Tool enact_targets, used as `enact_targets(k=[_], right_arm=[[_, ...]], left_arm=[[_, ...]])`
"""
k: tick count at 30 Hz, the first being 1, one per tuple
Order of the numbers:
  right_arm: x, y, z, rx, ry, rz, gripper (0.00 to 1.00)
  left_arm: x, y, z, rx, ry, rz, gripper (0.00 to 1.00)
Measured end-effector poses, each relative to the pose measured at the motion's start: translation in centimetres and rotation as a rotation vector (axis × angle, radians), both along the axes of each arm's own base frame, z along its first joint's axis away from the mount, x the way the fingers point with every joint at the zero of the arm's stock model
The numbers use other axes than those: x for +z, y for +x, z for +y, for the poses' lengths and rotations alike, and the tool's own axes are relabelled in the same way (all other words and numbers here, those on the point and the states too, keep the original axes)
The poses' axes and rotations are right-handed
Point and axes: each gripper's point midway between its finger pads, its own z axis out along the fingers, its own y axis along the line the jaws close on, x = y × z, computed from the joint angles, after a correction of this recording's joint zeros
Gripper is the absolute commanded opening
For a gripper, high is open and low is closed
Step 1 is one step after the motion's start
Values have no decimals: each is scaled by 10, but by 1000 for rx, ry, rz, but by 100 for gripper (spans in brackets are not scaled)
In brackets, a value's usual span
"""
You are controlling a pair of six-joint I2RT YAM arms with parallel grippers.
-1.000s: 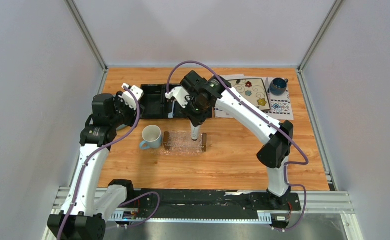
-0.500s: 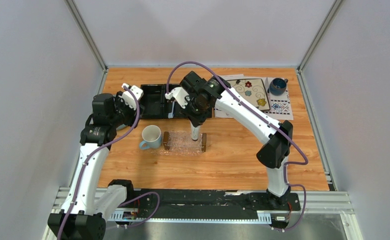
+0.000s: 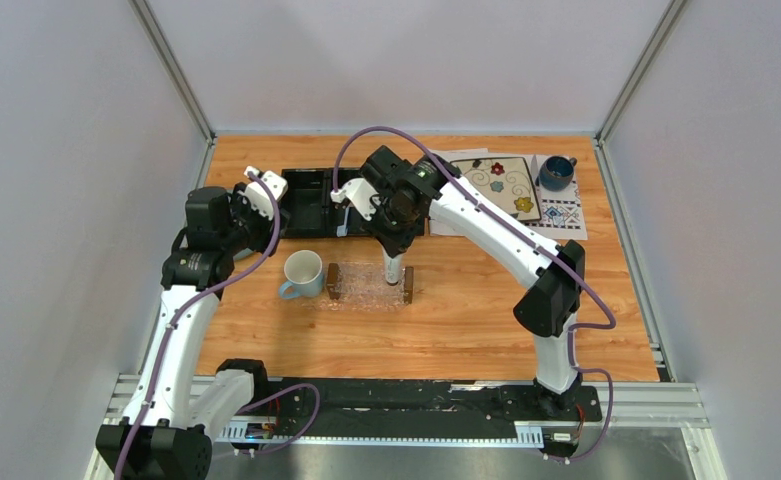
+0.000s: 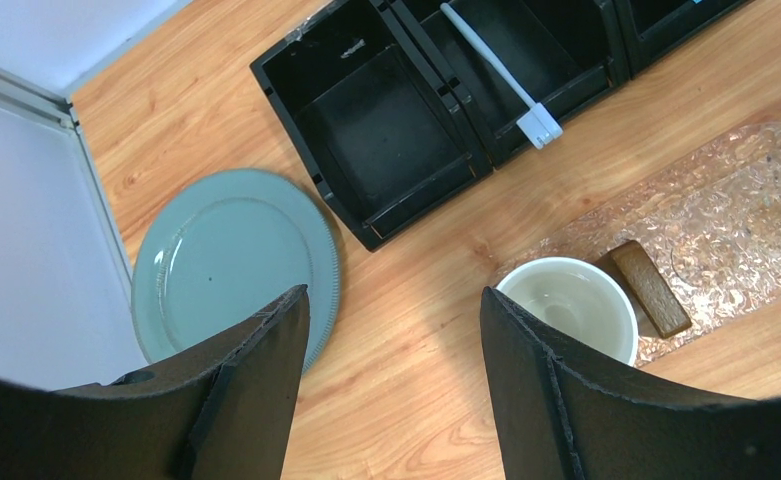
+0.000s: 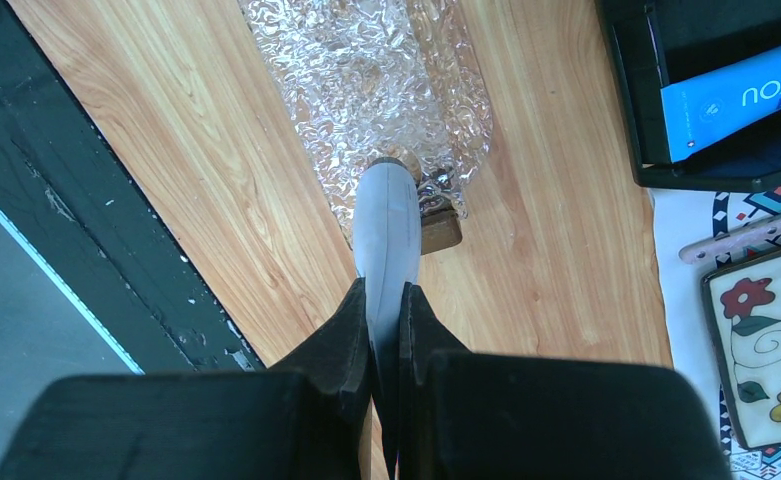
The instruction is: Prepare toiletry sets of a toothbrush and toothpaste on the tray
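Observation:
My right gripper [image 5: 386, 295] is shut on a pale grey toothpaste tube [image 5: 388, 225], which hangs cap-down over the right end of the clear textured tray [image 5: 366, 80], beside its brown wooden bar [image 5: 439, 230]. From above, the tube [image 3: 393, 266] stands upright at the tray [image 3: 361, 287]; I cannot tell whether it touches. The toothbrush [image 4: 496, 65] lies in the middle compartment of the black organizer [image 4: 396, 130]. My left gripper [image 4: 394, 292] is open above bare wood, with nothing between its fingers.
A light blue mug [image 4: 571, 305] stands against the tray's left bar. A green plate [image 4: 231, 260] lies at the far left. A blue box [image 5: 736, 100] sits in the organizer's right compartment. A floral plate [image 3: 501, 187] and a blue mug [image 3: 556, 172] are at the back right.
The right arm has shifted very slightly with the tube still in its grip. The left arm has not moved.

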Motion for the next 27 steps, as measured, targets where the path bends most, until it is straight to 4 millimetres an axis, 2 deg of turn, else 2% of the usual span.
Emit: enact_targets(k=[11,27], right_arm=[[0,-3,2,8,-8,-9,0],[-3,0,1,4,-23,-21,0]], left_arm=[[-7,-1,-1,-4,-2,15,71],[-7,-1,-2,-13,-8,15,71]])
